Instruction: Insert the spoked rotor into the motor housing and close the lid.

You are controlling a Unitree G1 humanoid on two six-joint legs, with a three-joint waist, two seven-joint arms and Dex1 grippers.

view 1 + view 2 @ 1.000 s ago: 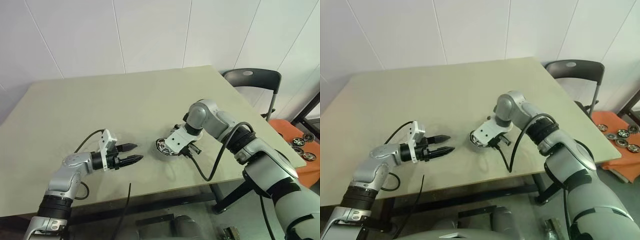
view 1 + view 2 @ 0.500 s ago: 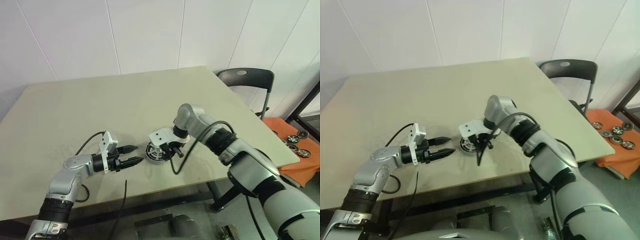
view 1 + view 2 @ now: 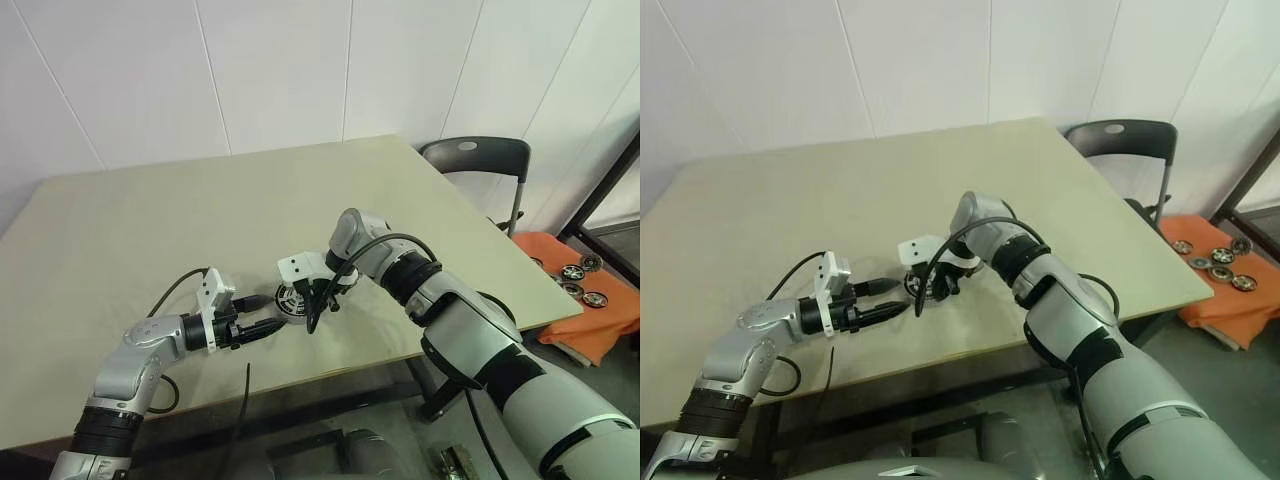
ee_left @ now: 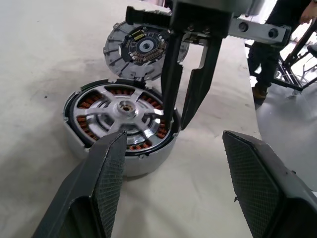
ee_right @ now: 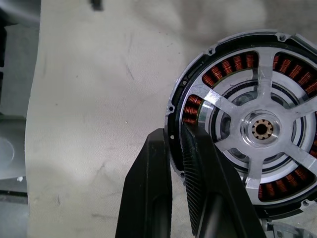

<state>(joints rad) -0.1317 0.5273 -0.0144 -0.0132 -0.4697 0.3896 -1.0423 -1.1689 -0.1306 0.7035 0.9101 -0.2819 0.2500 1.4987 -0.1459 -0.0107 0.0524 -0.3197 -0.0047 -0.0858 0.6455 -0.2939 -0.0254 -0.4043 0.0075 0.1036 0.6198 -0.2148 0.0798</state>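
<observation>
Swung leftward toward the part-open, empty left tool (image 4: 173, 193), the right tool (image 5: 181, 193) pinches the black-rimmed, silver-spoked rotor (image 5: 257, 131) inside the copper-wound silver housing (image 4: 121, 158) on the beige counter (image 3: 150, 230); lid next.

Bright, even indoor light, soft shadows, sharp close-ups, no glare.

In the left wrist view the right pincer (image 4: 177, 119) stands in front of the lid (image 4: 141, 49) and the far edge of the spoked rotor (image 4: 121, 111), covering part of each. One left fingertip (image 4: 111, 171) hides the near wall of the motor housing (image 4: 148, 161). In the right wrist view the picture's edge cuts off the rotor's far side, and the right fingers (image 5: 198, 183) cover a stretch of its black rim. The small parts on the orange mat (image 3: 590, 310) are too small to identify
</observation>
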